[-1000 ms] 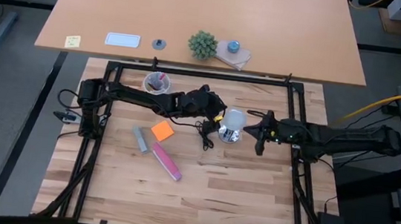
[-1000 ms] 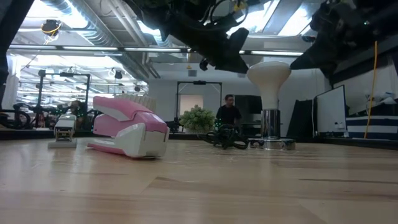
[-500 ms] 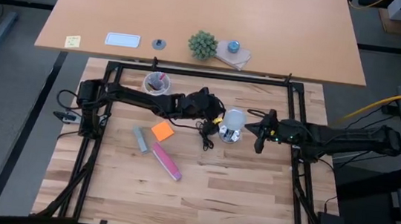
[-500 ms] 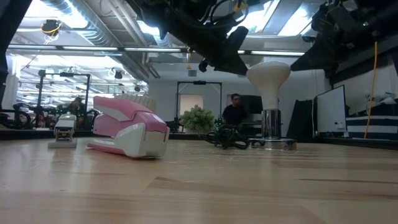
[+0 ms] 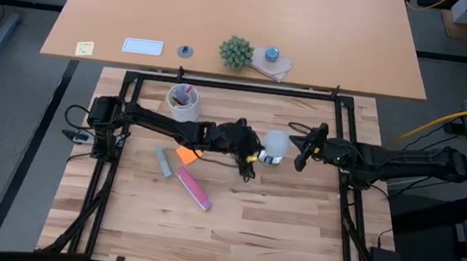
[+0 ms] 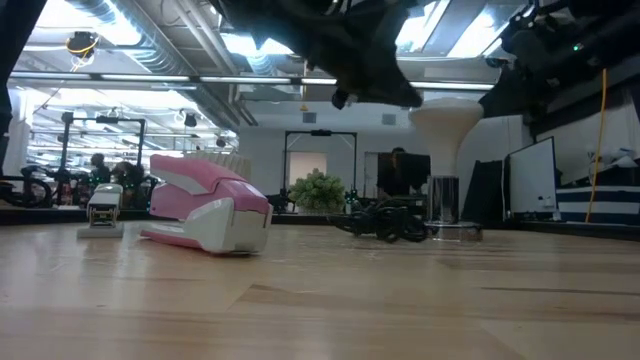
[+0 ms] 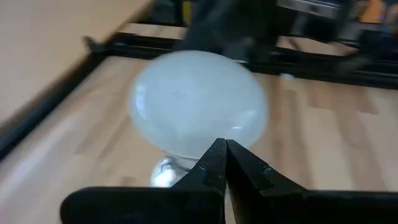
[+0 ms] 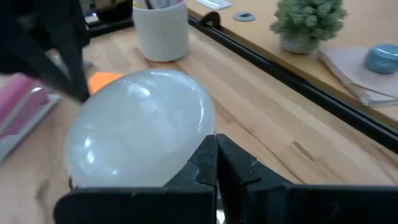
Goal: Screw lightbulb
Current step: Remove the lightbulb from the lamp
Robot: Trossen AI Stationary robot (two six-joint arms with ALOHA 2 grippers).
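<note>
The white frosted lightbulb (image 5: 276,141) stands upright with its base in a shiny metal socket (image 6: 445,208), which rests on the wooden table at mid-table. My left gripper (image 5: 257,153) is shut and reaches in from the table's left. Its tips (image 7: 222,146) are at the lower left of the bulb's round head. My right gripper (image 5: 299,157) is also shut and comes from the table's right. Its tips (image 8: 215,142) are close beside the bulb's right side. My left gripper has its shut fingertips at the lower rim of the bulb's round head (image 7: 205,140), on the left side. It comes slanting slightly down from the table's left. The bulb stays upright in the socket on the table. My right gripper's shut tips are beside the bulb's right flank (image 8: 186,143); I cannot tell whether they touch it.
A black cord (image 5: 243,164) trails from the socket toward the near left. An orange pad (image 5: 186,154), a grey stapler (image 5: 163,162) and a pink stapler (image 5: 194,187) lie at the left. A white cup with pens (image 5: 182,101) stands at the far left. A person (image 6: 400,175) moves in the room behind.
My left gripper has swung toward the table's near edge and a little to the right, staying shut. The bulb, its socket and the cord have slid a short way to the right and stay upright. My right gripper has turned at the wrist in place.
</note>
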